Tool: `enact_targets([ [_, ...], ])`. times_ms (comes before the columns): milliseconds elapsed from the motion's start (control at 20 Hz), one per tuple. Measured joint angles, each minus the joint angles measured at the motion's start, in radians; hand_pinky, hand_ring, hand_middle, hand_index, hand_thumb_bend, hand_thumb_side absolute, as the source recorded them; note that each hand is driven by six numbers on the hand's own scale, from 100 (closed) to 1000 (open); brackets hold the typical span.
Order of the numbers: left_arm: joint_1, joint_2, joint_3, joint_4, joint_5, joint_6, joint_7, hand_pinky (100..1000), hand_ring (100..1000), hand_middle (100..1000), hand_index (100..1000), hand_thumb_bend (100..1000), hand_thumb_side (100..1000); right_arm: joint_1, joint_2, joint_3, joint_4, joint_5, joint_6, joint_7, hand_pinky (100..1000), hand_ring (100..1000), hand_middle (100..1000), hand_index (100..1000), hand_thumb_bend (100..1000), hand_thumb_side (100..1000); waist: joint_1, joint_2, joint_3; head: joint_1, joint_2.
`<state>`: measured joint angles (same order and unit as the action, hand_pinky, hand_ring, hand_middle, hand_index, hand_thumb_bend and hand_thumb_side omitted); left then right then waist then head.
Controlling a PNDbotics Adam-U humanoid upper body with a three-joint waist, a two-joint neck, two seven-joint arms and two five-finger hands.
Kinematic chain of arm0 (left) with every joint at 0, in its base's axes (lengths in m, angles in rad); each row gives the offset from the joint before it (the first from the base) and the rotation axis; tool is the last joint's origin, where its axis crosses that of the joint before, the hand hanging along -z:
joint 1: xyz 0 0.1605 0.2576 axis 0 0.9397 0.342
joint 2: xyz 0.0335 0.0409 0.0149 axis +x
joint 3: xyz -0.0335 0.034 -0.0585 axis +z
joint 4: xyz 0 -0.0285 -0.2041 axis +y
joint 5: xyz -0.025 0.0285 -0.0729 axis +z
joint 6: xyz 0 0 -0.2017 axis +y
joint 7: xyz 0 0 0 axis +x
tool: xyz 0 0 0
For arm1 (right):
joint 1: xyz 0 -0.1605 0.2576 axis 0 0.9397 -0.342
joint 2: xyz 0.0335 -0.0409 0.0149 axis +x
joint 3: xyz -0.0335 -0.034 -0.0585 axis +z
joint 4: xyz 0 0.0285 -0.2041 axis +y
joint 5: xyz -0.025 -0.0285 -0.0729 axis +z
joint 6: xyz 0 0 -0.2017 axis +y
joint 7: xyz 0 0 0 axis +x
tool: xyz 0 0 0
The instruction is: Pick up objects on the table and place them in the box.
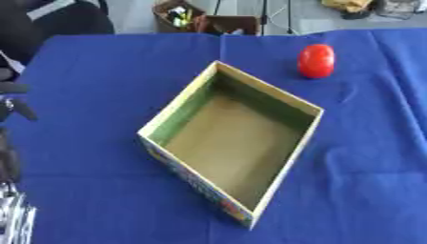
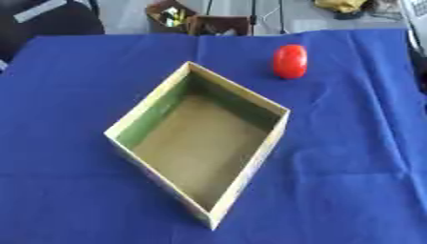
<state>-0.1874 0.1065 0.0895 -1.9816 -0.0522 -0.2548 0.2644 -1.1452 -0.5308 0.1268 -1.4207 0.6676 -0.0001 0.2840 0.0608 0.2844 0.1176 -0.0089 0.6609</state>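
A red rounded object (image 1: 316,61) stands on the blue cloth at the far right, just beyond the box's right corner. The open cardboard box (image 1: 269,87) sits turned like a diamond in the middle of the table; its brown floor is bare and its inner left wall is green. My left hand (image 1: 10,159) shows only as a sliver at the left edge, dark fingers (image 1: 20,109) pointing up and spread, well clear of the box and holding nothing. My right hand shows in neither view.
The blue cloth (image 1: 100,95) covers the whole table. Beyond its far edge stand brown cartons with small items (image 1: 179,16), and a black shape (image 1: 50,24) fills the upper left corner.
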Motion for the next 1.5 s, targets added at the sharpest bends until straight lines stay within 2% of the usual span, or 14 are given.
enact_targets([
  [300,-0.006,0.0,-0.001,0.0,0.001,0.002,-0.002,283,542,587,713,100,932,-0.063,0.075,-0.025,0.145,0.089,-0.009,0.081,777,778,796,878,406,1000,-0.001,0.006,0.016,-0.013,-0.012],
  [550,-0.008,0.0,-0.005,0.0,0.004,0.002,-0.006,283,542,588,712,100,932,-0.099,0.123,-0.04,0.269,0.165,-0.044,0.102,785,785,802,879,406,1000,-0.003,0.013,0.028,-0.028,-0.022],
  [850,-0.014,0.0,-0.006,0.0,0.004,0.0,-0.009,282,542,588,712,100,933,-0.131,0.166,-0.047,0.418,0.256,-0.104,0.067,801,802,816,887,410,1000,-0.007,0.021,0.034,-0.038,-0.032],
  [1250,-0.015,0.0,-0.006,0.0,0.004,0.002,-0.011,280,542,589,712,100,934,-0.164,0.189,-0.059,0.613,0.378,-0.181,-0.005,818,824,832,897,427,1000,-0.007,0.029,0.041,-0.044,-0.04],
  [1500,-0.015,0.0,-0.006,0.0,0.004,0.004,-0.013,280,543,589,712,100,934,-0.172,0.191,-0.071,0.69,0.453,-0.198,-0.025,828,835,841,899,424,1000,-0.007,0.034,0.039,-0.045,-0.046],
])
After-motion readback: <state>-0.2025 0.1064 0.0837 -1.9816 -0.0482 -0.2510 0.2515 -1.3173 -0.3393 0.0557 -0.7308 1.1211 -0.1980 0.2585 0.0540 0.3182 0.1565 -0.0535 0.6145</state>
